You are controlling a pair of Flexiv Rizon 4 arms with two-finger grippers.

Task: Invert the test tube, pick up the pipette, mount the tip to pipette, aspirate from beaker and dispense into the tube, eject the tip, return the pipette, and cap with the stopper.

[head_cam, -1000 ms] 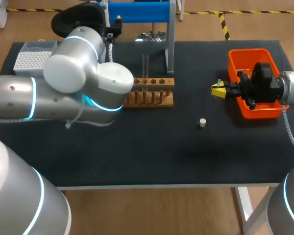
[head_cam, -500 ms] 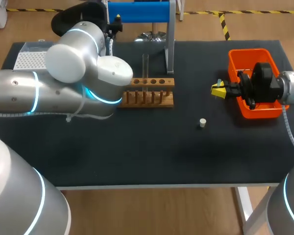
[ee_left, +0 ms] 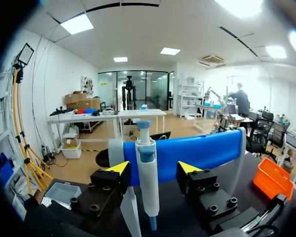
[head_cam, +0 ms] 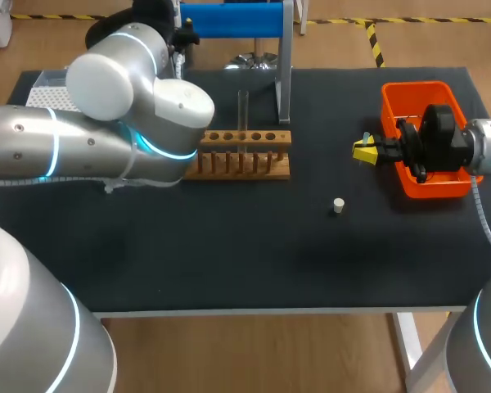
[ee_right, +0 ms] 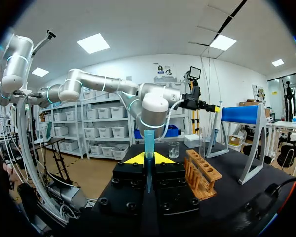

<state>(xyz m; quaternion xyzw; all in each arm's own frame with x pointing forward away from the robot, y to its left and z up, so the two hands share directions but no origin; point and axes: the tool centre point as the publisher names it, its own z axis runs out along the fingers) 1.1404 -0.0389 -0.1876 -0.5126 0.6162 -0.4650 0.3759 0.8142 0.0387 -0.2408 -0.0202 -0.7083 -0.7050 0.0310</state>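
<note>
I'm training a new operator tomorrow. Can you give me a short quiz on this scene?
1. True or false: the right gripper is shut on a blue tip.
2. Where is the stopper? A in the rack; B on the table; C in the orange bin.
3. Fill in: the open left gripper straddles the hanging ____.
Key: 1 true; 2 B; 3 pipette.

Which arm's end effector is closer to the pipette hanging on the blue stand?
Left. The left end effector stands open around the pipette; the right end effector sits far off by the orange bin.
</note>
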